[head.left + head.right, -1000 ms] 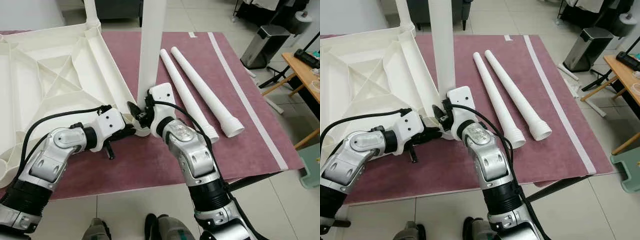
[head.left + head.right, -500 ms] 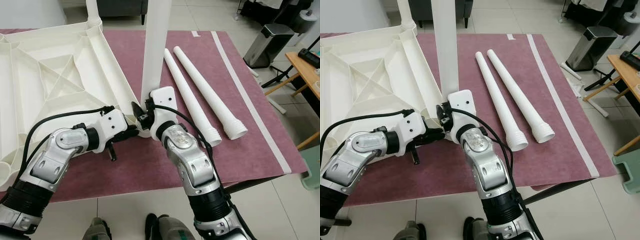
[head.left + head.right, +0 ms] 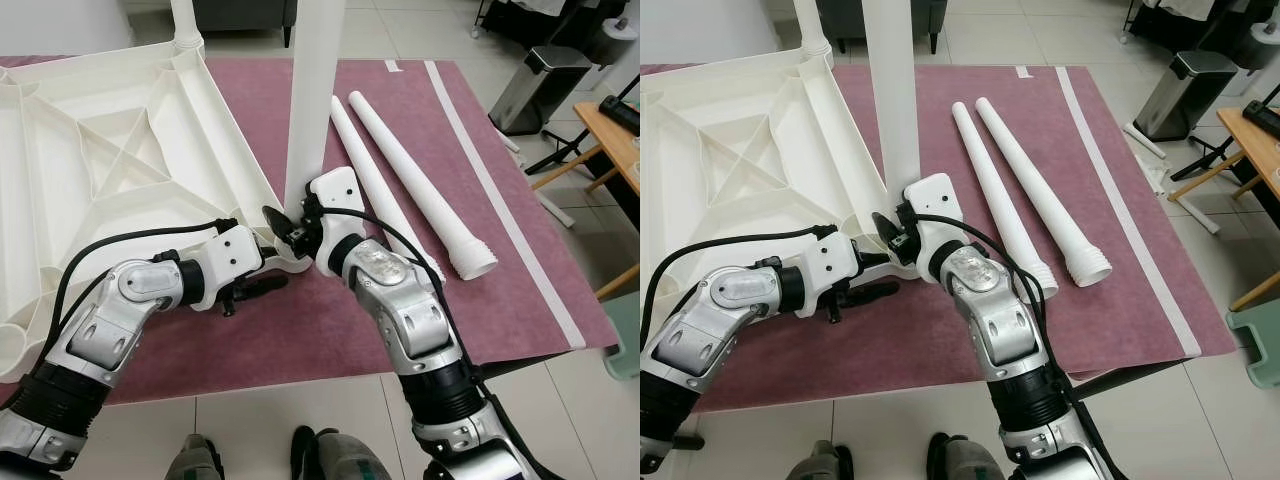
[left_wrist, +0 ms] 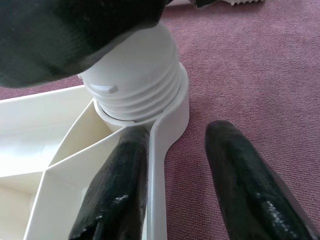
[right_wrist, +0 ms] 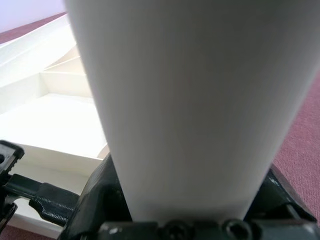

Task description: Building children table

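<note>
Right claw (image 3: 292, 222) is clamped round the base of the upright table leg (image 3: 315, 90), low near the thread, likely so it can turn the leg into the corner socket (image 4: 172, 107). In the left wrist view the leg's threaded end (image 4: 142, 92) sits partly in the socket, several turns still showing, so it looks not fully screwed home. Left claw (image 4: 172, 185) has its fingers apart, straddling the rim wall of the upturned white table top (image 3: 110, 170) just below that corner, probably to brace it against turning. Another leg (image 3: 185, 25) stands in the far corner. Two spare legs (image 3: 400, 175) lie side by side on the maroon mat (image 3: 330, 320), near the right arm, waiting for their sockets.
</note>
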{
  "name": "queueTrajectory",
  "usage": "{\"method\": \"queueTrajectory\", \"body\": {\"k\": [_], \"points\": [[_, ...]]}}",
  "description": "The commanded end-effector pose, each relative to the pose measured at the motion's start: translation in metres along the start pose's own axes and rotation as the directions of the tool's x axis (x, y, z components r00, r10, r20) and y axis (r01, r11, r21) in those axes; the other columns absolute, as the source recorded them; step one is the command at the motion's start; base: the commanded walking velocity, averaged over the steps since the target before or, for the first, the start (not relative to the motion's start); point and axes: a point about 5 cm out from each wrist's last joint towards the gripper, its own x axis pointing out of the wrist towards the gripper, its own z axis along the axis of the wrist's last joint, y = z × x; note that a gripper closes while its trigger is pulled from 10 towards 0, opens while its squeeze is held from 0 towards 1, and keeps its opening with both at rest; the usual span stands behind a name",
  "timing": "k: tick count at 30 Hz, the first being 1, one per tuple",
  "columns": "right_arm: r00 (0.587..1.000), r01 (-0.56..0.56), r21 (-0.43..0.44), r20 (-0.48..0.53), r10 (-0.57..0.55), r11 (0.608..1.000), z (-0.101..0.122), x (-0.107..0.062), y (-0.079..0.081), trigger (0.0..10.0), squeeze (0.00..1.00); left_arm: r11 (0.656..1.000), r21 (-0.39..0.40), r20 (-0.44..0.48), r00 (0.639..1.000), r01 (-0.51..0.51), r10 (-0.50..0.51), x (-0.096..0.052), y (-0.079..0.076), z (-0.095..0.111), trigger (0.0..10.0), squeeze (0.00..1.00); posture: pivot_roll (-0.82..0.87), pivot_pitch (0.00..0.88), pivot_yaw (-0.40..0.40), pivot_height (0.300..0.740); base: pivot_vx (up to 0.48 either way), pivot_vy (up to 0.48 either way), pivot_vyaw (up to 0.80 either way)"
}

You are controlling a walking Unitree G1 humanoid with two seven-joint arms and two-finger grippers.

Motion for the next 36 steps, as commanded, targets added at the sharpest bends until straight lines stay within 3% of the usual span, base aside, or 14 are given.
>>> {"method": "queueTrajectory", "body": {"k": [1, 11, 17, 18, 19, 20, 21, 22, 31, 36], "points": [[0.998, -0.052, -0.008, -0.030, 0.052, 0.999, -0.005, 0.005, 0.006, 10.0, 0.00, 0.999, 0.028, 0.015, 0.999, 0.044, -0.045, 0.003, -0.007, 0.004, 10.0, 0.00, 0.10, 0.181, -0.047, 0.740, 0.000, 0.000, 0.00], [0.997, -0.077, -0.021, -0.012, 0.076, 0.997, -0.002, 0.007, 0.000, 10.0, 0.00, 0.999, 0.026, 0.009, 1.000, 0.022, -0.022, 0.003, -0.004, 0.003, 10.0, 0.00, 0.10, 0.178, -0.046, 0.740, 0.000, 0.000, 0.00], [0.988, -0.152, -0.035, 0.006, 0.153, 0.988, 0.001, 0.003, 0.002, 10.0, 0.00, 1.000, 0.008, -0.027, 1.000, -0.011, 0.011, 0.003, 0.002, -0.001, 10.0, 0.00, 0.10, 0.176, -0.044, 0.740, 0.000, 0.000, 0.00], [0.987, -0.162, -0.039, 0.006, 0.162, 0.986, 0.001, 0.003, 0.002, 10.0, 0.00, 1.000, 0.007, -0.047, 0.999, -0.019, 0.019, 0.004, 0.003, -0.004, 2.7, 0.00, 0.10, 0.177, -0.044, 0.740, 0.000, 0.000, 0.00], [0.987, -0.162, -0.039, 0.006, 0.162, 0.986, 0.001, 0.003, 0.002, 10.0, 0.00, 1.000, 0.007, -0.047, 0.999, -0.019, 0.019, 0.004, 0.003, -0.004, 2.7, 0.00, 0.10, 0.177, -0.044, 0.740, 0.000, 0.000, 0.00], [0.986, -0.167, -0.041, 0.007, 0.168, 0.985, 0.002, 0.003, 0.002, 10.0, 0.00, 1.000, 0.010, -0.062, 0.998, -0.023, 0.024, 0.004, 0.003, -0.006, 0.7, 0.00, 0.10, 0.176, -0.044, 0.740, 0.000, 0.000, 0.00], [0.986, -0.167, -0.041, 0.007, 0.168, 0.985, 0.002, 0.003, 0.002, 10.0, 0.00, 1.000, 0.010, -0.062, 0.998, -0.023, 0.024, 0.004, 0.003, -0.006, 0.7, 0.00, 0.10, 0.176, -0.044, 0.740, 0.000, 0.000, 0.00], [0.985, -0.171, -0.042, 0.010, 0.172, 0.984, 0.002, 0.002, 0.002, 10.0, 0.00, 1.000, 0.012, -0.077, 0.997, -0.018, 0.018, 0.004, 0.002, -0.009, 0.0, 0.00, 0.10, 0.175, -0.043, 0.740, 0.000, 0.000, 0.00], [0.979, -0.203, -0.056, 0.022, 0.204, 0.978, 0.007, 0.001, 0.000, 10.0, 0.00, 1.000, 0.022, -0.097, 0.995, 0.008, -0.006, 0.002, -0.002, -0.012, 0.0, 0.00, 0.10, 0.172, -0.045, 0.740, 0.000, 0.000, 0.00], [0.953, -0.298, -0.138, 0.017, 0.303, 0.945, 0.011, -0.004, -0.006, 10.0, 0.00, 0.999, 0.029, -0.085, 0.996, 0.022, -0.019, 0.000, -0.003, -0.009, 0.0, 0.00, 0.11, 0.164, -0.048, 0.740, 0.000, 0.000, 0.00]]}}
